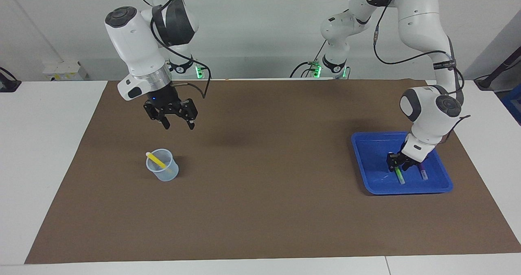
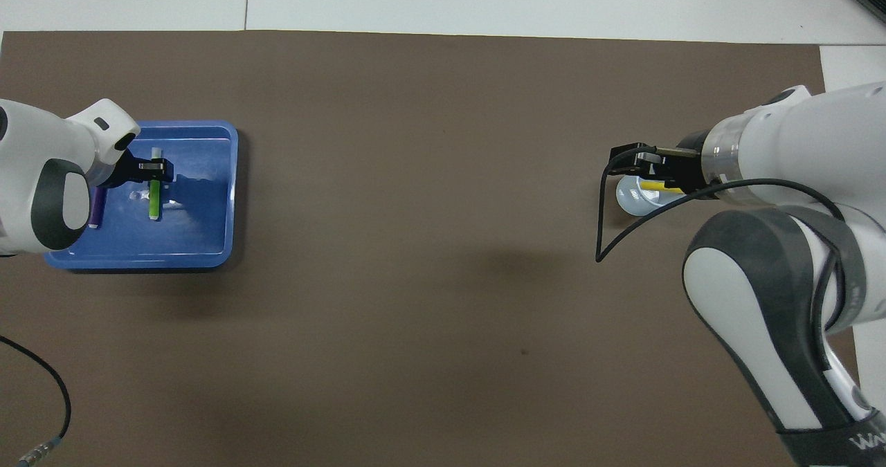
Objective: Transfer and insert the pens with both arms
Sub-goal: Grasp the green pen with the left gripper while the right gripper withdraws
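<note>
The right gripper (image 1: 178,124) hangs spread over the brown mat beside the clear plastic cup (image 1: 163,170) holding the yellow pen (image 1: 156,159). In the blue tray (image 1: 368,161), the left gripper (image 1: 395,163) straddles the bright green pen (image 1: 399,174), grip uncertain; it should pinch mid-barrel, avoiding the purple pen (image 1: 423,172)

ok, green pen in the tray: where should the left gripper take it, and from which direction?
Take the green pen at mid-barrel, coming straight down. It lies flat on the floor of the blue tray, so only its two long sides are free; fingers should straddle it crosswise. The purple pen lies beside it, apart, leaving room. The left gripper is already low over the end farther from the robots.
</note>
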`<state>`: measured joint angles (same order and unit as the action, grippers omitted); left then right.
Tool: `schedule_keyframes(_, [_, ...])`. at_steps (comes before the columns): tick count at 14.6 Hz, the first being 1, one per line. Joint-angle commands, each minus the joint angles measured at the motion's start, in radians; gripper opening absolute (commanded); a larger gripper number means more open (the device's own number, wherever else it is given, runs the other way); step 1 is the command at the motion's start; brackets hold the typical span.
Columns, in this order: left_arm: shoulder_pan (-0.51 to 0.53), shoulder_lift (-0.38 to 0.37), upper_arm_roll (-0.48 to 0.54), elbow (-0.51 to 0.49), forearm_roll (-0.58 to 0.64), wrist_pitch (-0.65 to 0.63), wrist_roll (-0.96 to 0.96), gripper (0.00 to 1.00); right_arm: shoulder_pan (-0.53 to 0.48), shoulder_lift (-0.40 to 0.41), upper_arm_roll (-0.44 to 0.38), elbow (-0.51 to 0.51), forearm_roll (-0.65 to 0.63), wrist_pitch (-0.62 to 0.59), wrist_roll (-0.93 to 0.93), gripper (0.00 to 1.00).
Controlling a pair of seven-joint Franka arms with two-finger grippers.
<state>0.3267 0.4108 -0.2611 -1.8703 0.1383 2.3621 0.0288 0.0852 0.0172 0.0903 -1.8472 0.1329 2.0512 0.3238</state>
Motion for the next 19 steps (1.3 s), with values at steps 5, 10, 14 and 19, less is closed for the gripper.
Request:
schedule_keyframes(5, [0.014,-0.006,-0.007,-0.027,0.009,0.032,0.003,0.54,-0.005,-0.026,0.016,0.002,0.014,-0.098,0.089,0.9])
schedule_keyframes(10, [0.014,-0.007,-0.007,-0.036,0.009,0.04,0.003,0.35,-0.005,-0.037,0.017,0.002,0.016,-0.183,0.087,0.91])
schedule_keyframes(14, [0.014,-0.007,-0.007,-0.036,0.009,0.04,0.003,0.0,0.034,-0.042,0.017,-0.001,0.135,-0.192,0.092,0.92])
schedule_keyframes(19, [0.003,-0.006,-0.012,0.074,-0.025,-0.159,0.003,0.0,0.112,-0.046,0.019,-0.001,0.166,-0.181,0.21,0.92])
